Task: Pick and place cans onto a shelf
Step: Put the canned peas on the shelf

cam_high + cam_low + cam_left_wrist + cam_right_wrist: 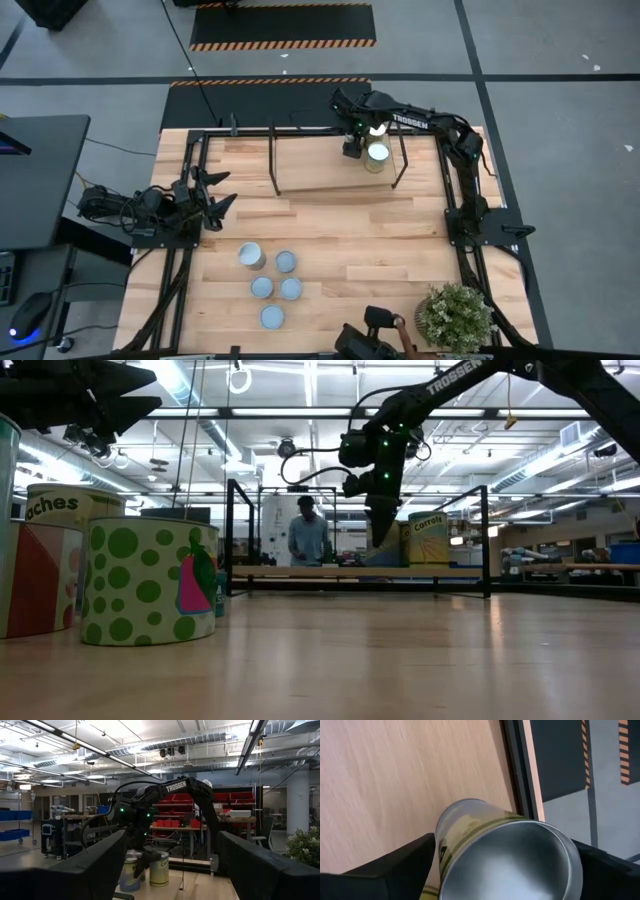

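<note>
Two cans on the shelf, five on the table

The cans stand at the shelf's [300, 180] right end; five cans [271, 278] cluster on the tabletop [380, 250] before it; plant [455, 316] right.

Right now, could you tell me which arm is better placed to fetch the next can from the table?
Left. The left gripper hangs open near the five cans on the table, while the right gripper is away at the shelf, its fingers either side of a can there.

Open tabletop [340, 250] between shelf [320, 170] and five clustered cans [270, 280]. Shelf board free left of the carrots can [377, 156], but fenced by black uprights and rails. Potted plant [455, 316] blocking the near right corner.
</note>
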Action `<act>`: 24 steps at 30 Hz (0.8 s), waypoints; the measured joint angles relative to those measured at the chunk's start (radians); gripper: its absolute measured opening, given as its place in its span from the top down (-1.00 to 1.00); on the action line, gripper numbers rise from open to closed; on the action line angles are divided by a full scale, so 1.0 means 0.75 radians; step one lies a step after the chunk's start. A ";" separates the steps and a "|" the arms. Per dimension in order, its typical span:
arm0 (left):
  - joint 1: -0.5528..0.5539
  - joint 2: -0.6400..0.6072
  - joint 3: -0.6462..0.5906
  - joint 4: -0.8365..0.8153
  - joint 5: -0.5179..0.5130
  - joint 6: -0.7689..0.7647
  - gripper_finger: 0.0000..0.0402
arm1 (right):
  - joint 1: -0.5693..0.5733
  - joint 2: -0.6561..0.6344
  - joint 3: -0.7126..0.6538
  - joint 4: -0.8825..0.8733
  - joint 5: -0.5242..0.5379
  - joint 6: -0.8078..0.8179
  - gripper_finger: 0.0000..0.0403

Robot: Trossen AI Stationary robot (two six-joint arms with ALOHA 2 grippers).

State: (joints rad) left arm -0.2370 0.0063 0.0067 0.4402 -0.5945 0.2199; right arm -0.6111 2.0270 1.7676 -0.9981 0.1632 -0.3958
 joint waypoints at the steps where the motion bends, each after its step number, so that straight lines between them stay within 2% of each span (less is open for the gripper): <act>1: 0.000 0.000 0.000 0.000 0.000 0.000 -0.57 | 0.001 0.000 0.001 0.000 -0.006 -0.001 -0.97; 9: 0.000 0.000 0.000 0.000 0.000 0.001 -0.57 | 0.042 -0.002 0.064 -0.019 -0.004 -0.006 -0.98; 18: 0.000 0.000 0.000 -0.001 0.000 0.001 -0.57 | 0.093 -0.003 0.193 -0.057 0.105 -0.003 -0.97; 24: 0.000 0.000 0.000 -0.001 0.000 0.001 -0.57 | 0.127 -0.003 0.195 -0.086 0.107 -0.033 -0.98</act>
State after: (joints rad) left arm -0.2367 0.0063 0.0067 0.4393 -0.5942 0.2203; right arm -0.5158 2.0251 1.9141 -1.0625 0.2436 -0.4206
